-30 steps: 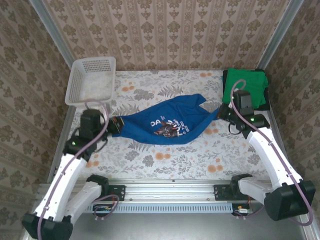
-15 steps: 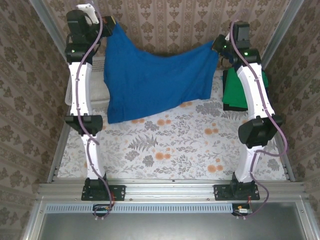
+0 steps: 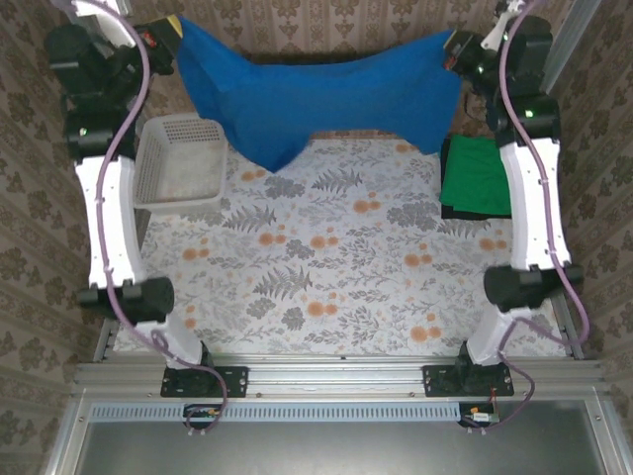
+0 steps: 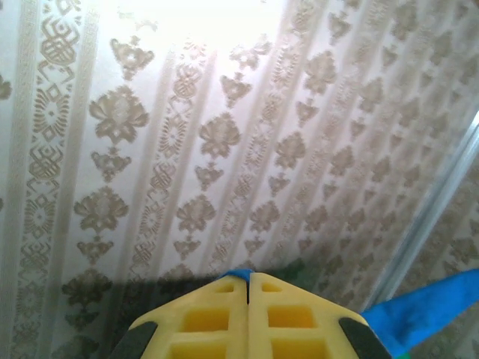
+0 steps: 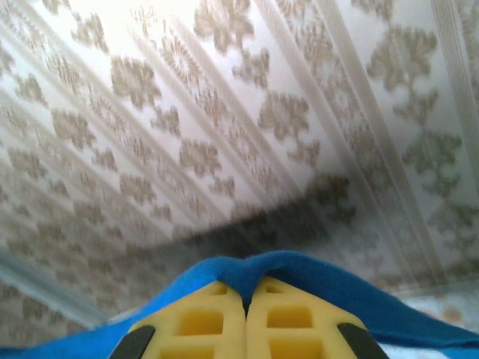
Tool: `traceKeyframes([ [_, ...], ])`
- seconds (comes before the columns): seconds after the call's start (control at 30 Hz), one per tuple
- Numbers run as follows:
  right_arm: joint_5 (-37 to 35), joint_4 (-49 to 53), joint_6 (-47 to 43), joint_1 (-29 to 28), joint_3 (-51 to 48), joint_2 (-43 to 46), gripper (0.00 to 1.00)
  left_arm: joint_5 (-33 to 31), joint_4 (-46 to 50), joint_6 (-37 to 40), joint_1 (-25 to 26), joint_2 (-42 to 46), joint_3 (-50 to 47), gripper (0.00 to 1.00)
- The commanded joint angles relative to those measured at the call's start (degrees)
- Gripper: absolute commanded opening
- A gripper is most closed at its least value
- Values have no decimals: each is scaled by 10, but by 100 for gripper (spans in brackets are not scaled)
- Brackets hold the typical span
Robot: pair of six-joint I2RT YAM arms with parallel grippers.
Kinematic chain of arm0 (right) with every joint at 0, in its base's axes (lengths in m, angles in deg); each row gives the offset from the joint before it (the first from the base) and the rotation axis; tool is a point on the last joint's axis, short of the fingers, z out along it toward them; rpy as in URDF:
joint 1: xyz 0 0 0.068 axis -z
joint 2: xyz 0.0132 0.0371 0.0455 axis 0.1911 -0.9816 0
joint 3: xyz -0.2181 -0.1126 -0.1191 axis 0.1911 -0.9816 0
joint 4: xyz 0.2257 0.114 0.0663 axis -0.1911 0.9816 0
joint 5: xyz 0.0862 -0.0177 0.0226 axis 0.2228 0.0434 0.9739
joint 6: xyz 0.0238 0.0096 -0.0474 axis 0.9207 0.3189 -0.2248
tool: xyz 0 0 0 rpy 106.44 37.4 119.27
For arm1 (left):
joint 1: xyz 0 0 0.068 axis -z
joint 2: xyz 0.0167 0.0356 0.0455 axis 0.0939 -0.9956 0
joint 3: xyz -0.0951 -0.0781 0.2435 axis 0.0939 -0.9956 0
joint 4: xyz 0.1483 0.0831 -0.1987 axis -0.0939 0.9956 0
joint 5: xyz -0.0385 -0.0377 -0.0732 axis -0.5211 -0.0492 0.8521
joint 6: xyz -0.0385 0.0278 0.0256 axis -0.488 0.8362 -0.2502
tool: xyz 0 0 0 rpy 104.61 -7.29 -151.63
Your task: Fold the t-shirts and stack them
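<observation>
Hoisting has spread the blue shirt (image 3: 316, 99) above the far edge of the table (image 3: 326, 272), clamped between left gripper (image 4: 248, 280) and right gripper (image 5: 245, 290), ready for flattening.

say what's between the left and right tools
The blue tee, hanging stretched from left tool to right tool, both shut on it; the top view shows it.

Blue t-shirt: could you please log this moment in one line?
blue t-shirt: stretched midair | left tool: shut on it | right tool: shut on it
</observation>
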Motion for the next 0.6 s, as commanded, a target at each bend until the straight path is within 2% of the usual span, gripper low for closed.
traceKeyframes([
  [0.0,60,-91,-9,1,-269,99,0,-25,-48,53,41,140,-274,0],
  [0.07,64,-117,-10,1,-418,156,0,-78,-102,47,73,232,-474,0],
  [0.1,50,-120,-3,-2,-487,186,0,-106,-96,38,91,274,-555,0],
  [0.17,64,-127,-8,-5,-598,218,0,-152,-63,20,128,334,-676,0],
  [0.23,53,-91,-20,-6,-664,231,0,-188,-29,-12,164,376,-767,0],
  [0.33,14,-17,-48,-5,-721,247,0,-206,44,-55,196,418,-841,0],
  [0.4,-11,5,-49,-4,-756,270,0,-241,96,-64,214,451,-869,0],
  [0.5,-43,46,-40,-2,-780,299,1,-279,163,-85,217,499,-886,0],
  [0.57,-64,66,-36,0,-786,314,1,-282,181,-102,217,527,-899,0],
])
